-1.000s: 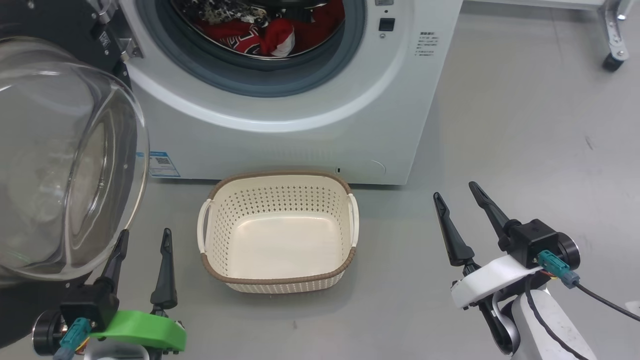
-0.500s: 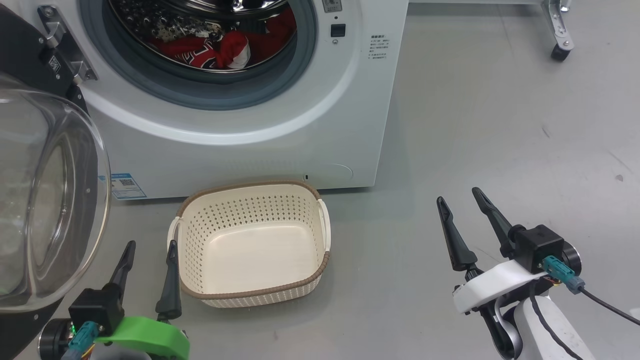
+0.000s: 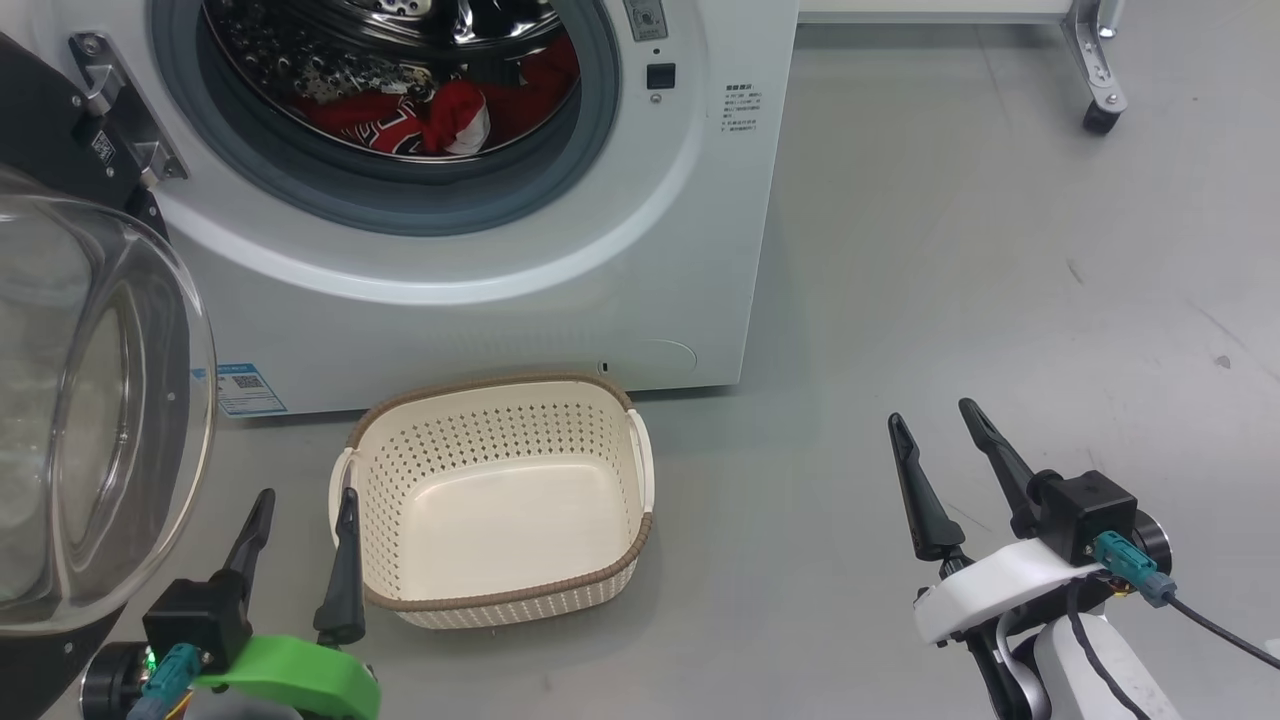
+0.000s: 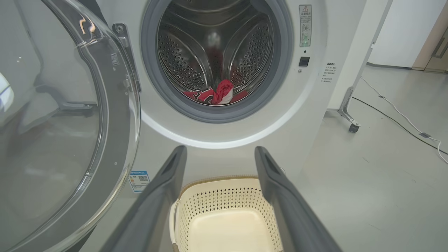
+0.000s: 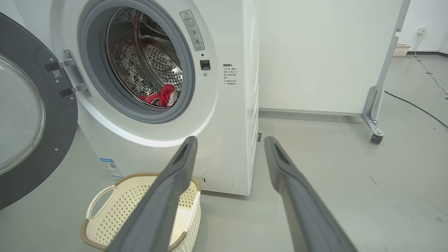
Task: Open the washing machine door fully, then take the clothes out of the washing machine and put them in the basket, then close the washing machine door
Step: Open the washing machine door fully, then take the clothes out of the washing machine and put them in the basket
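Right now my left gripper (image 3: 306, 497) hangs low over the floor (image 3: 950, 250) with its fingers spread and holding nothing, one finger just beside the left handle of the basket (image 3: 480, 450). My right gripper (image 3: 930, 412) is spread as well, gripping nothing, well apart from the basket on its other side. The basket stands on the floor just in front of the washing machine (image 3: 480, 300). The washing machine door (image 3: 90, 400) stands open on my left, its glass bowl bulging out near my left gripper. The clothes (image 3: 430, 118), red with white patches, lie at the bottom of the steel drum (image 4: 182, 59), behind the grey gasket (image 3: 400, 205).
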Robot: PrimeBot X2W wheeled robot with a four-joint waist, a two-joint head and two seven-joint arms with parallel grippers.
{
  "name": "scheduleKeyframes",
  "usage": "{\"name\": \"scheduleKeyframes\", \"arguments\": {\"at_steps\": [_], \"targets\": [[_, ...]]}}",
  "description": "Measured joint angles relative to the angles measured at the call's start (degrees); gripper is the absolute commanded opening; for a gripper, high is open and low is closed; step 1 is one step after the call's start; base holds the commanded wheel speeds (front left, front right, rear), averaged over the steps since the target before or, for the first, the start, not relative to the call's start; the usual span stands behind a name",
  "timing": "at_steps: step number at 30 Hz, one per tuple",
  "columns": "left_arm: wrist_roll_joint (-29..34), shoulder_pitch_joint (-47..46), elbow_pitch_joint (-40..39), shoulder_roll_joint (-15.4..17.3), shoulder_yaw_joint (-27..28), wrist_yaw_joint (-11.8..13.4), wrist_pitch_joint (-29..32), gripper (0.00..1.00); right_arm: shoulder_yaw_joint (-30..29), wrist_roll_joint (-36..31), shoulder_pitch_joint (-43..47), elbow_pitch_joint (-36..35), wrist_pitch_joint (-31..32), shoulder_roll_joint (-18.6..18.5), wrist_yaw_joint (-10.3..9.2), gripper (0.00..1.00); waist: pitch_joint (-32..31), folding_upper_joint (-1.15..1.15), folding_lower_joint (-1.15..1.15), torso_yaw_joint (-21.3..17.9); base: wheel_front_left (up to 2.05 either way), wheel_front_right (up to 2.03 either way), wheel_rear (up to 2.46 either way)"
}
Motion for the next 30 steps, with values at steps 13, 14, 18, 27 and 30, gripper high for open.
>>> {"name": "scheduleKeyframes", "arguments": {"at_steps": [13,14,18,27,30], "targets": [[0.00,0.01,0.70,-0.20,0.62,0.10,0.44,1.00,0.23,0.00,0.02,0.12,0.00,0.14,-0.02,1.00,-0.86,0.00,0.00,0.02,0.00,0.00,0.00],[0.01,0.01,0.76,-0.20,0.62,0.10,0.44,1.00,0.26,0.01,0.02,0.13,0.00,0.15,-0.03,1.00,-0.93,0.00,0.00,-0.01,0.00,0.00,0.00],[0.27,0.01,0.94,-0.21,0.62,0.14,0.45,1.00,0.34,0.27,0.08,0.14,0.00,0.15,-0.45,1.00,-1.16,0.00,0.00,-0.12,0.00,0.00,0.00],[0.43,0.01,1.07,-0.73,0.82,0.19,0.52,1.00,0.52,0.41,0.26,0.13,0.00,0.15,-0.48,1.00,-1.47,0.00,0.00,-0.27,0.15,-0.15,0.00],[0.43,0.02,1.08,-0.79,0.80,0.20,0.94,1.00,0.58,0.41,0.28,0.13,0.00,0.15,-0.52,1.00,-1.53,0.00,0.00,-0.27,0.38,-0.38,0.00]]}}
